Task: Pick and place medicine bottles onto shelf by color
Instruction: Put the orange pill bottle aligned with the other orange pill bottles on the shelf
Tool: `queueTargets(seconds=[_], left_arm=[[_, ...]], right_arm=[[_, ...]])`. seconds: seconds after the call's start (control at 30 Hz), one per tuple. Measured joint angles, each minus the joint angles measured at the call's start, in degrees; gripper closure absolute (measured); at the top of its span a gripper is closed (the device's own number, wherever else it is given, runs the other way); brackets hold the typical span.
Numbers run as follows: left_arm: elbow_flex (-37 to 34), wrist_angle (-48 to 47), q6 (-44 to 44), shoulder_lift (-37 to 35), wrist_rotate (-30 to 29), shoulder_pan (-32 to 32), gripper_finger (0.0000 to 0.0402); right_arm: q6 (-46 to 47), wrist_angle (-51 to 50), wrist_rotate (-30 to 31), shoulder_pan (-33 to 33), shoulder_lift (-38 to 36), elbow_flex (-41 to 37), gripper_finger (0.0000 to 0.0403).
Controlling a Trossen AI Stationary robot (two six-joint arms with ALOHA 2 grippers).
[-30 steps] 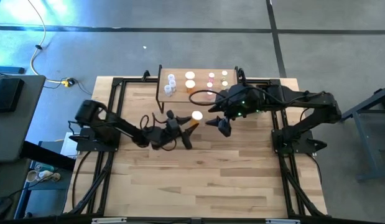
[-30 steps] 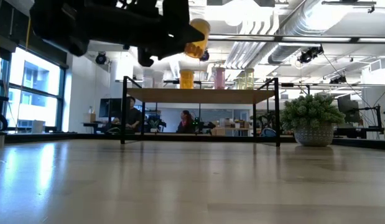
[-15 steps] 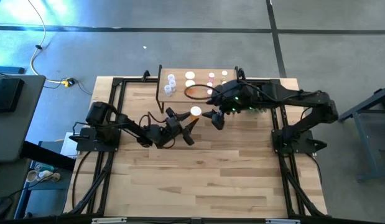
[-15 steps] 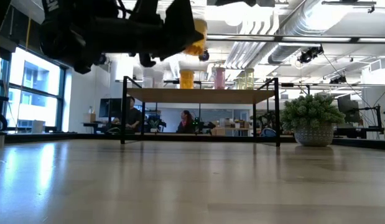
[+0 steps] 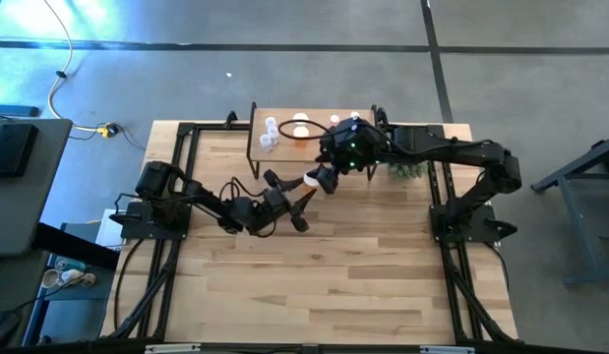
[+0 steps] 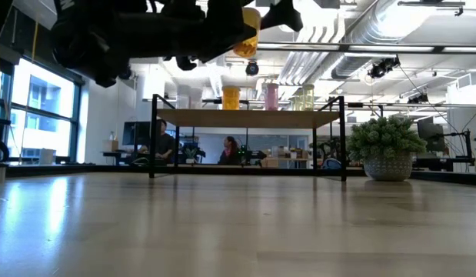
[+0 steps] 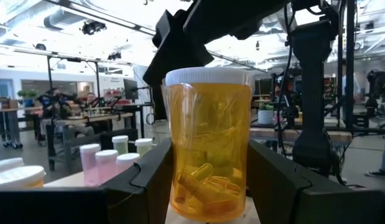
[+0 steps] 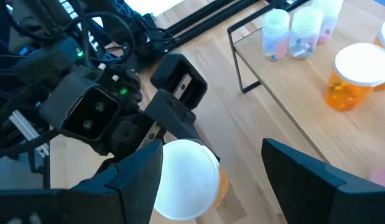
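My left gripper (image 5: 298, 200) is shut on an orange medicine bottle (image 7: 208, 155) with a white cap (image 8: 186, 180), held up in the air near the shelf's front. My right gripper (image 8: 211, 183) is open above it, one finger on each side of the cap; I cannot tell whether a finger touches it. The shelf (image 5: 274, 147) stands at the table's far edge, partly under my right arm. On it stand clear bottles (image 8: 276, 34), two orange bottles (image 8: 357, 78), and pink and pale green ones (image 7: 117, 158). My left gripper pinches the orange bottle's lower body (image 7: 180, 186) between its two fingers (image 7: 148, 180), one on each side. The bottle stands upright in the hold, cap up, lifted clear of the table (image 6: 247, 31).
A green spiky plant in a pot (image 6: 387, 146) stands to the shelf's right at the far edge. Black frame rails (image 5: 186, 138) run along the table's sides. Bare wooden tabletop (image 5: 314, 285) lies toward the near edge.
My right gripper has gone toward the table's left edge, from beside the bottle to right over its cap. My left gripper has raised the orange bottle a little; the bottle stays upright.
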Motion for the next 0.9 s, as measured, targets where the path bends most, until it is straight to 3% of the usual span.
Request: queueTargets(seconds=[0.9], left_arm=[[0.18, -0.29, 0.08, 0.00, -0.98, 1.25, 0.0236]], right_arm=[[4.63, 1.23, -9.06, 0.07, 2.51, 0.00, 0.0139]])
